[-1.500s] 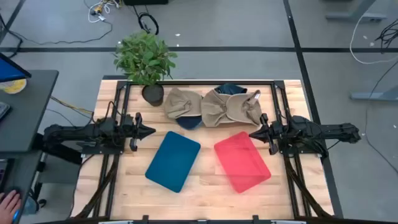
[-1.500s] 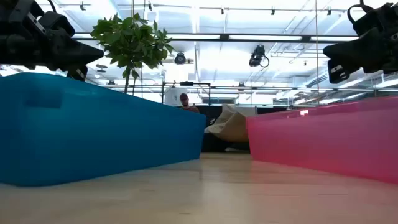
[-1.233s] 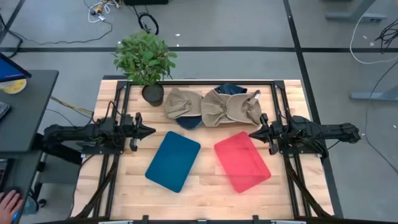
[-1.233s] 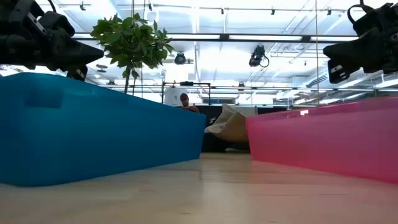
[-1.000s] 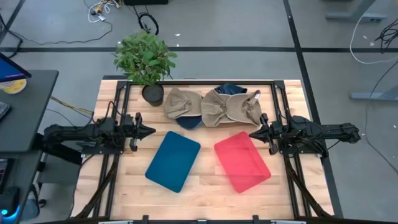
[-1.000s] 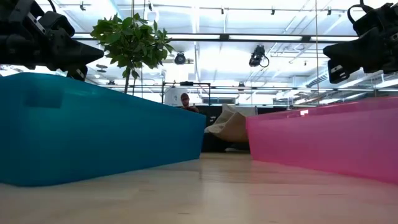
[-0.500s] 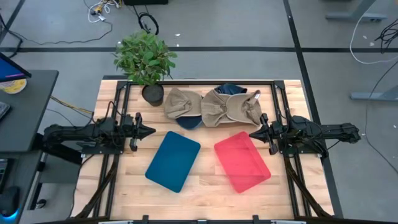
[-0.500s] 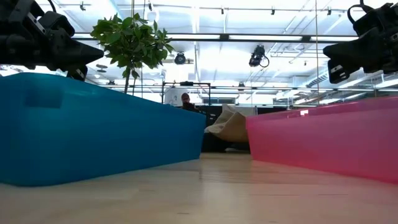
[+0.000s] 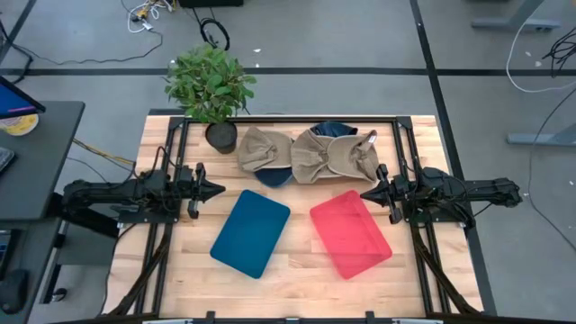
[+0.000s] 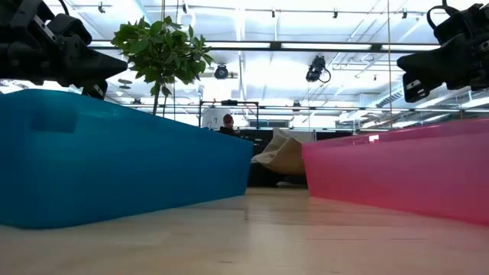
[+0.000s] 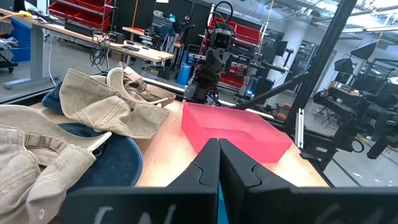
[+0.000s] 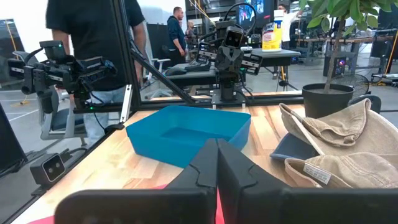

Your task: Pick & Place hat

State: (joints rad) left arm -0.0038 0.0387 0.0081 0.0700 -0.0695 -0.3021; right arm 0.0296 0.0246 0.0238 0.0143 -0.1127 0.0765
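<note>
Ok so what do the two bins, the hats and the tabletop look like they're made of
The blue bin and the red bin look like moulded plastic with a smooth matte finish; in the low view the red one seems slightly translucent. The hats look like soft beige cotton-type fabric, creased and floppy, with stitched seams. The tabletop looks like light wood, with visible plank grain.

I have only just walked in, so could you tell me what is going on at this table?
Nothing is being handled yet. The left pincer and the right pincer are both shut and empty, facing each other across the table. A pile of hats lies at the back, beside a potted plant. The blue bin and the red bin sit in front, both empty.
</note>
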